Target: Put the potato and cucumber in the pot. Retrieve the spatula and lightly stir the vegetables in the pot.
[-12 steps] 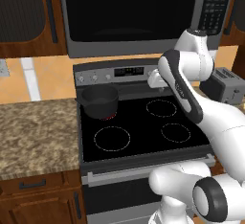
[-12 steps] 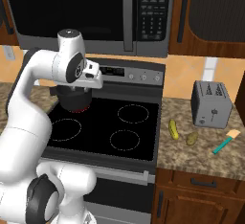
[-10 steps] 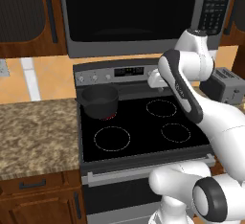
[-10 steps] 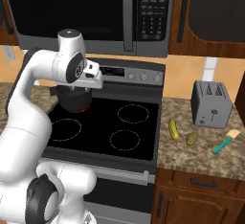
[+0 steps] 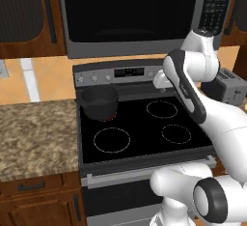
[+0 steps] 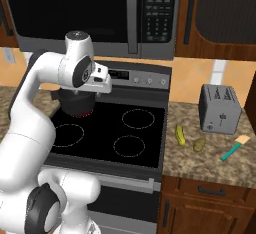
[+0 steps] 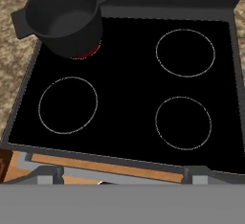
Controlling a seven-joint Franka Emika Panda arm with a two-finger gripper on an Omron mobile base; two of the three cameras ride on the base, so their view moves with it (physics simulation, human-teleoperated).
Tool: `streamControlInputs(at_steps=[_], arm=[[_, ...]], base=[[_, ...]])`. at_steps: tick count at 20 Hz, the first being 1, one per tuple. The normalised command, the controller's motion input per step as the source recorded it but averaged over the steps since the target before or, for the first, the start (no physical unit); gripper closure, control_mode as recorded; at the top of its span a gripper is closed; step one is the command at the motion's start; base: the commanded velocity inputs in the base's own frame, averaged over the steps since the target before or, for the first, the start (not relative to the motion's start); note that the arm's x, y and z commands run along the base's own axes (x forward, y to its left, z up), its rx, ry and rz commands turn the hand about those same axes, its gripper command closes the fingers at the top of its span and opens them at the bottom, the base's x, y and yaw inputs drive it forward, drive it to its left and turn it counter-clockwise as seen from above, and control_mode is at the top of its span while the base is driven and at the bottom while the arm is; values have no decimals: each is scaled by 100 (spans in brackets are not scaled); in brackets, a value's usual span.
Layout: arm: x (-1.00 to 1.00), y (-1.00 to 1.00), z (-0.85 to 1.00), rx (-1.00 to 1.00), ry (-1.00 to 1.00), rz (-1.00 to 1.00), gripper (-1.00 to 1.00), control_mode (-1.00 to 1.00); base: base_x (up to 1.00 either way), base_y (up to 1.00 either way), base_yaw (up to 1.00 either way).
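White glossy arm [image 5: 219, 119], rounded tubular links, dark grey to black bands at the joints. Big round dark joint cap [image 5: 211, 202] low on the arm, below the stove's [image 5: 144, 128] front edge. Upper link has a domed white cap [image 6: 78, 36] with a small dark top. Small white boxy flange [image 6: 100, 80] at the wrist. No cables visible.

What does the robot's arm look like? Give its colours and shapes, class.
The arm is glossy white, built of thick rounded links. Dark grey bands and round dark caps mark its joints. The hand is a small white block. No cables show.
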Motion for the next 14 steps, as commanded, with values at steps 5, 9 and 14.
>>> streamControlInputs(at_steps=[5,9,14], arm=[[0,0,0,0,0,0,-100,100],[0,0,0,0,0,0,-100,100],[0,0,0,0,0,0,-100,100]], base=[[1,-46,0],[19,-49,0],[64,-9,0]])
